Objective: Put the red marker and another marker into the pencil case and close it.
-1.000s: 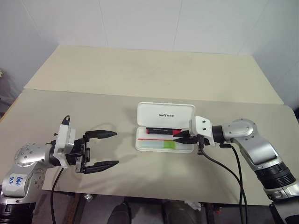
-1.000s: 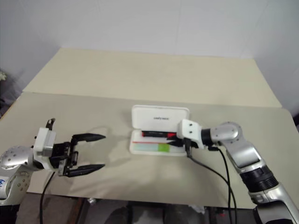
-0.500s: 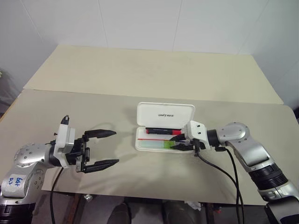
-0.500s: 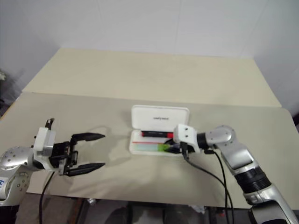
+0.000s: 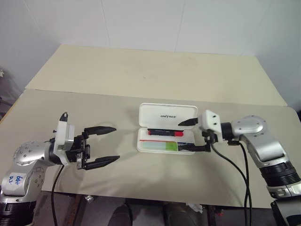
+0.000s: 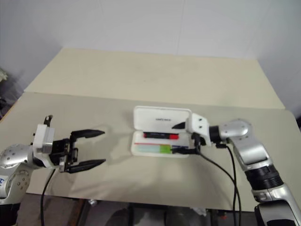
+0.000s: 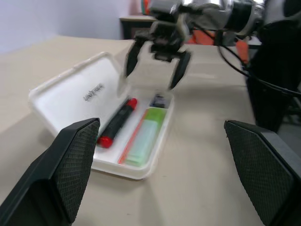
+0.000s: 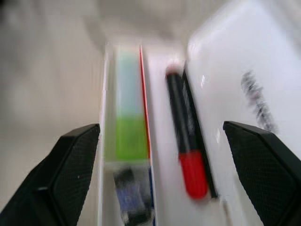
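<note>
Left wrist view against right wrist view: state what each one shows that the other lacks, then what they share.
Left wrist view alone: the right gripper, fingers spread, hovering empty over the open pencil case, and that arm's dangling black cable.

Right wrist view alone: a close look straight down into the tray, with a small dark item at the green cap's end.

Shared: the red marker beside the lid, the green-capped marker beside the red stripe, and the lid's dark lettering.
</note>
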Robot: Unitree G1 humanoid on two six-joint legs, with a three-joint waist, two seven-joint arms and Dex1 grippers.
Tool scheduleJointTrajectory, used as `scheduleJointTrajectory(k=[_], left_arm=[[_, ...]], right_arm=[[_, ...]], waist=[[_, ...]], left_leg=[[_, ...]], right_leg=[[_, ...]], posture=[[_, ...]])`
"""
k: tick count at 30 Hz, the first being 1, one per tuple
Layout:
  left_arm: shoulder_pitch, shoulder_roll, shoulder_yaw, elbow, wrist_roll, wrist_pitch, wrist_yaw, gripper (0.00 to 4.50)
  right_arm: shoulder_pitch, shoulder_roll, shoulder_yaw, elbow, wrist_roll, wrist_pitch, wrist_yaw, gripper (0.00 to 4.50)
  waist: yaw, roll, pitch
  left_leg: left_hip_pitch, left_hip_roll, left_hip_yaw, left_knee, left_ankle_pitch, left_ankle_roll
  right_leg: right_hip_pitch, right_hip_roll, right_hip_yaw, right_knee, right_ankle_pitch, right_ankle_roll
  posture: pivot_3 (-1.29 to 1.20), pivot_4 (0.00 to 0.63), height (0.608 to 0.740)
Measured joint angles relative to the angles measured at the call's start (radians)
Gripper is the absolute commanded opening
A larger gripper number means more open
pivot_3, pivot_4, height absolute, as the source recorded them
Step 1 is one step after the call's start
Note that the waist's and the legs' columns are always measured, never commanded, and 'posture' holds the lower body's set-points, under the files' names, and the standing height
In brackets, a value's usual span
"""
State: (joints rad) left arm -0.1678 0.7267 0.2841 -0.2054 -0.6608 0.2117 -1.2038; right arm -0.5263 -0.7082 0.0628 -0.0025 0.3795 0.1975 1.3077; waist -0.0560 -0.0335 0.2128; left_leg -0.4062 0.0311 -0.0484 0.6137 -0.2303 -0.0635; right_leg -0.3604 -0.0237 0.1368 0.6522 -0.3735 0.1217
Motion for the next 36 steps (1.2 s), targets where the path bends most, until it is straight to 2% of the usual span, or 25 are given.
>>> scheduleJointTrajectory(k=[4, 8, 9, 12, 22, 27, 36], left_arm=[[-0.083, 0.001, 0.005, 0.099, 0.024, -0.021, 0.015, 4.50], [-0.198, 0.000, -0.002, 0.260, 0.056, -0.054, 0.009, 4.50], [-0.237, 0.001, -0.002, 0.313, 0.070, -0.069, 0.004, 4.32], [-0.336, 0.007, -0.027, 0.464, 0.122, -0.101, -0.009, 3.56], [-0.656, 0.011, -0.130, 1.071, 0.364, -0.337, -0.014, 0.14], [-0.799, -0.055, -0.167, 1.298, 0.447, -0.410, 0.004, 0.03], [-0.918, -0.138, -0.172, 1.446, 0.510, -0.436, 0.059, 0.03]], right_arm=[[0.039, 0.002, -0.055, 0.034, 0.078, -0.019, 0.075, 4.45], [0.048, -0.005, -0.072, 0.119, 0.082, -0.049, 0.114, 4.45], [0.047, -0.005, -0.073, 0.143, 0.082, -0.060, 0.119, 4.49], [0.041, -0.001, -0.074, 0.179, 0.085, -0.075, 0.128, 4.50], [-0.002, 0.016, -0.094, 0.252, 0.090, -0.133, 0.123, 4.50], [-0.003, 0.025, -0.103, 0.255, 0.082, -0.137, 0.095, 4.50], [0.005, 0.031, -0.106, 0.253, 0.081, -0.138, 0.066, 4.50]], waist=[[0.000, 0.000, 0.000], [0.000, 0.000, 0.000], [-0.001, 0.000, 0.000], [-0.003, 0.001, 0.001], [0.001, 0.001, 0.001], [0.004, 0.001, 0.001], [0.001, 0.001, 0.001]], left_leg=[[0.000, 0.000, 0.000, 0.000, 0.000, 0.000], [0.000, -0.002, 0.000, 0.001, 0.001, 0.001], [0.000, -0.002, 0.000, 0.001, 0.001, 0.001], [0.000, -0.002, 0.000, 0.001, 0.001, 0.000], [-0.001, -0.001, 0.000, 0.002, 0.001, 0.000], [-0.002, -0.001, 0.000, 0.005, 0.001, 0.000], [-0.004, -0.001, 0.000, 0.008, 0.001, 0.000]], right_leg=[[0.001, 0.002, -0.001, 0.000, 0.000, 0.000], [0.001, 0.003, -0.001, 0.001, 0.000, 0.001], [0.001, 0.005, -0.001, 0.001, 0.000, 0.001], [0.000, 0.007, -0.001, 0.002, 0.000, 0.001], [-0.003, 0.009, 0.000, 0.005, 0.000, 0.000], [-0.004, 0.009, 0.000, 0.007, 0.000, 0.001], [-0.006, 0.011, 0.000, 0.011, 0.000, 0.001]], posture=[[0.00, 0.150, 0.740], [0.00, 0.150, 0.740], [0.00, 0.150, 0.740], [0.00, 0.150, 0.740], [0.00, 0.150, 0.740], [0.00, 0.150, 0.740], [0.00, 0.150, 0.740]])
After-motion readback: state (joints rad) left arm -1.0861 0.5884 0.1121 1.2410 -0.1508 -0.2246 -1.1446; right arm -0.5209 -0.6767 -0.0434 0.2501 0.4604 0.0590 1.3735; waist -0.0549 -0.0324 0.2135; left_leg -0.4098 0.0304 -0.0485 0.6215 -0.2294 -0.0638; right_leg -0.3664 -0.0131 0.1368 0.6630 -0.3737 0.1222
